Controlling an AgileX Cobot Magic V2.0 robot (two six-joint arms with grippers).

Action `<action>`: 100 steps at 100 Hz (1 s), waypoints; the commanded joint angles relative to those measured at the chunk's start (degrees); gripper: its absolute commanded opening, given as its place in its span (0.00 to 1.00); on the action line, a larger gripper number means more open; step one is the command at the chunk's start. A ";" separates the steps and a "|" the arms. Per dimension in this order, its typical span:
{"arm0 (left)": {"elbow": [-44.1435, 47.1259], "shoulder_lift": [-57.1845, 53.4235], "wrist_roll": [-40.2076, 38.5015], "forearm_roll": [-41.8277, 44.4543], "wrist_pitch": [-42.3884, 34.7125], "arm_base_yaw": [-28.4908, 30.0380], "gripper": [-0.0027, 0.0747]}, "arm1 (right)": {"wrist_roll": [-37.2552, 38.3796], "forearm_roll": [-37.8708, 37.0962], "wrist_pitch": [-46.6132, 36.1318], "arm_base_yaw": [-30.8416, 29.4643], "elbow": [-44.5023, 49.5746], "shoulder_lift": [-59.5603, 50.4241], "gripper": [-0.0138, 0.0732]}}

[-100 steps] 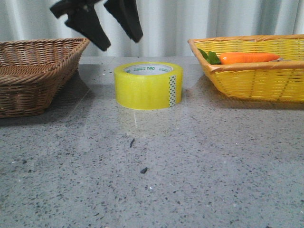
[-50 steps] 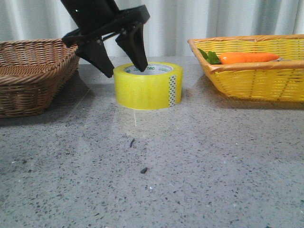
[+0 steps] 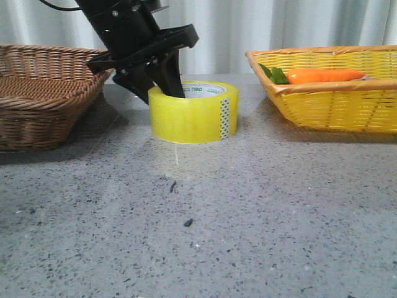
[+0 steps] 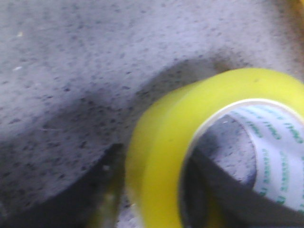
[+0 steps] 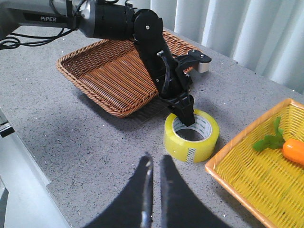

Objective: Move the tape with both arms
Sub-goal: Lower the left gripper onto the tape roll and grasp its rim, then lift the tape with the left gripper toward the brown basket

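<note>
- Tape: centre of frame, on the table
- Brown basket: left edge
- Yellow basket: right edge, carrot inside
- Left gripper: straddling the tape's left wall

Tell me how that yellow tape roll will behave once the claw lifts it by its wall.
The tape is a thick, wide ring, so it probably stays stiff when pinched. Its glossy side may be slick. Lying flat it looks stable, but tipped on edge it could roll. The left claw straddles its wall.
</note>
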 commanded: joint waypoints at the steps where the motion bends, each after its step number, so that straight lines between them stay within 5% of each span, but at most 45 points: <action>1: -1.41 -2.00 -0.43 -1.77 -1.09 -0.32 0.12 | -0.26 0.42 -4.75 -0.22 -0.62 0.09 0.11; 6: -1.85 -2.00 -0.22 -2.13 -0.96 -0.32 0.01 | -0.26 0.42 -4.75 -0.22 -0.22 0.09 0.11; 35: -9.21 -2.92 0.27 -4.39 3.52 -0.32 0.01 | -0.26 0.71 -5.31 -0.22 0.31 0.09 0.11; 71: -38.51 -2.92 0.14 -6.22 9.41 0.16 0.01 | -0.26 0.71 -5.31 -0.22 0.31 0.09 0.11; 100: -53.69 -4.22 -3.84 3.38 16.77 4.99 0.01 | -0.26 0.71 -7.36 -0.22 0.31 0.09 0.11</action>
